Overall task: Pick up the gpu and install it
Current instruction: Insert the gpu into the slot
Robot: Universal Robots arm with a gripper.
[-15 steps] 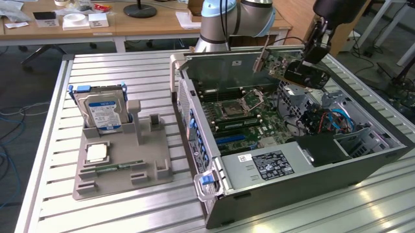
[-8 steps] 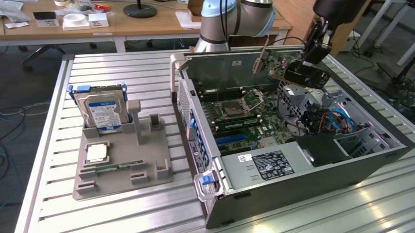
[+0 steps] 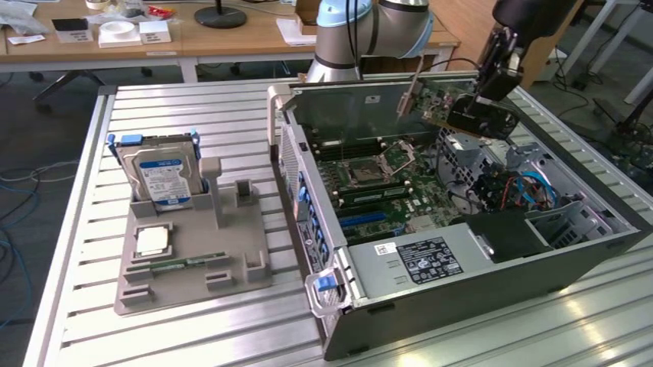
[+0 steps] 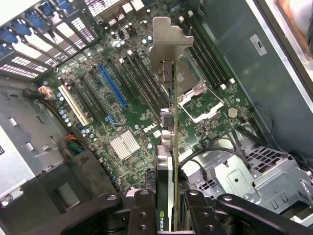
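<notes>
Wrist view: gpu in end effector

silver-grey arm with pale blue joint caps; black fingers bearing screws

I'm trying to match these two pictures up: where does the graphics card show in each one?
Exterior view: the gpu hangs in the gripper above the open computer case, toward the exterior view's right.
Wrist view: the gpu stands edge-on in the centre, held by the gripper, over the motherboard.
Shared landmark: the CPU socket on the motherboard.
</notes>
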